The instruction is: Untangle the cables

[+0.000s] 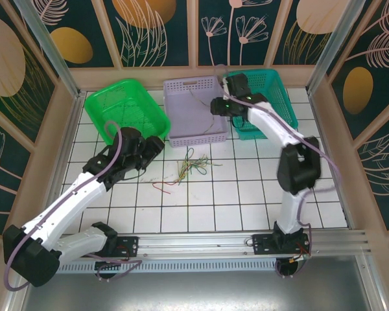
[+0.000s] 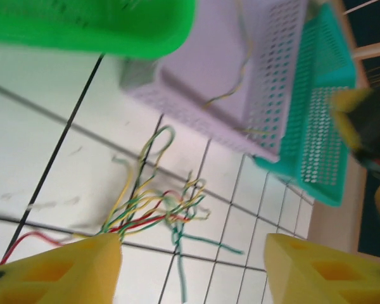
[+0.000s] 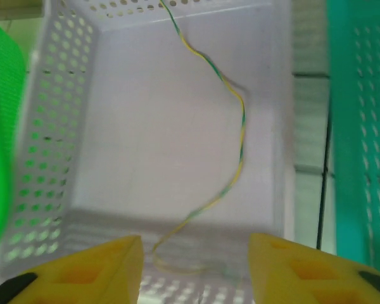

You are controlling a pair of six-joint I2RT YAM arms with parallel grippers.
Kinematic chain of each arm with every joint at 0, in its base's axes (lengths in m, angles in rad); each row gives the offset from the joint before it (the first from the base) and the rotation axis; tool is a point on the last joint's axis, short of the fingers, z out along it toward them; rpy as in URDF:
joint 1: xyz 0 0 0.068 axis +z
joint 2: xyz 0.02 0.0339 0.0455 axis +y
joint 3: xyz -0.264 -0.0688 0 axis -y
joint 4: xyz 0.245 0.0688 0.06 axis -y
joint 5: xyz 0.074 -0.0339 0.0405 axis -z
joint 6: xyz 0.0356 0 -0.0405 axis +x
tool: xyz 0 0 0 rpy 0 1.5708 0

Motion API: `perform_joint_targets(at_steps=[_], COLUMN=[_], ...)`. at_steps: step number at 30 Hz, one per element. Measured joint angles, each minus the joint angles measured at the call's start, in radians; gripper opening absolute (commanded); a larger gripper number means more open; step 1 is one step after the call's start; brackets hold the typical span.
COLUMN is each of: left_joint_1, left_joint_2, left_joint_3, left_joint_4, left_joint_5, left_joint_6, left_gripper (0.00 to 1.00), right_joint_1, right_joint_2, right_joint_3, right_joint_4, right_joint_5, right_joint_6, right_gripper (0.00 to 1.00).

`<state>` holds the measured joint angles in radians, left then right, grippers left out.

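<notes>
A tangle of yellow, green and red cables (image 1: 193, 166) (image 2: 158, 206) lies on the white tiled table in front of the lilac basket (image 1: 194, 110). A red cable (image 1: 163, 186) trails from it to the left. My left gripper (image 1: 154, 146) (image 2: 193, 266) hovers open to the left of the tangle, nothing between its yellow fingers. A single yellow-green cable (image 3: 231, 126) (image 2: 231, 82) lies in the lilac basket (image 3: 177, 126). My right gripper (image 1: 220, 105) (image 3: 196, 269) stands open over the basket's right side, empty.
A bright green basket (image 1: 126, 110) sits at the back left and a teal basket (image 1: 262, 100) at the back right, both flanking the lilac one. Wooden walls enclose the table. Open tiles spread in front of the tangle.
</notes>
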<state>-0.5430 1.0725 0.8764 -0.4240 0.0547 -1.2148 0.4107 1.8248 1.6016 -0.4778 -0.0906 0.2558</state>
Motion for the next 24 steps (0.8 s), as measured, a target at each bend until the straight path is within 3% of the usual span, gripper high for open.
perform_joint_targets(at_steps=[5, 9, 13, 16, 24], left_joint_1=[-0.022, -0.062, -0.105, -0.132, -0.147], left_joint_2=[0.032, 0.093, 0.169, 0.215, 0.291], left_joint_3=[-0.098, -0.117, -0.116, -0.118, -0.161], left_joint_4=[0.051, 0.145, 0.222, 0.266, 0.44], left_joint_5=[0.076, 0.115, 0.126, 0.125, 0.131], left_joint_6=[-0.084, -0.159, -0.23, -0.285, -0.46], left_gripper=[0.52, 0.54, 0.56, 0.65, 0.71], right_joint_1=[0.04, 0.165, 0.235, 0.234, 0.23], right_joint_2=[-0.447, -0.621, -0.612, -0.537, -0.366], right_joint_3=[-0.452, -0.756, -0.94, -1.002, -1.003], right_joint_4=[0.1, 0.196, 0.33, 0.448, 0.715], right_joint_5=[-0.021, -0.044, -0.07, -0.079, -0.095], right_joint_6=[0.377, 0.722, 1.019, 1.184, 1.424], right_gripper=[0.43, 0.51, 0.51, 0.52, 0.51])
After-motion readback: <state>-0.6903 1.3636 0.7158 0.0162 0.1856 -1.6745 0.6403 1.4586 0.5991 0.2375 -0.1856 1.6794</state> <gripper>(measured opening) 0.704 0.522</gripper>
